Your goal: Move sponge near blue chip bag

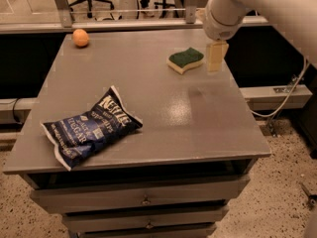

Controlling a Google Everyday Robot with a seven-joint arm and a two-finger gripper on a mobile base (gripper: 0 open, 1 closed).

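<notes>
The sponge (pixel 185 60), dark green on top over pale yellow foam, lies on the grey table (pixel 198 118) at its far right. The blue chip bag (pixel 91 128), crinkled dark blue with white "Kettle" lettering, lies near the table's front left corner, far from the sponge. My gripper (pixel 216 57) hangs from the white arm just right of the sponge, well above the table top. Its pale finger (pixel 216 53) points down beside the sponge's right edge.
A round orange fruit (pixel 80 37) sits at the table's far left corner. The table has drawers (pixel 143 200) below its front edge. A rail and office chairs stand behind it. A cable hangs in a loop on the right.
</notes>
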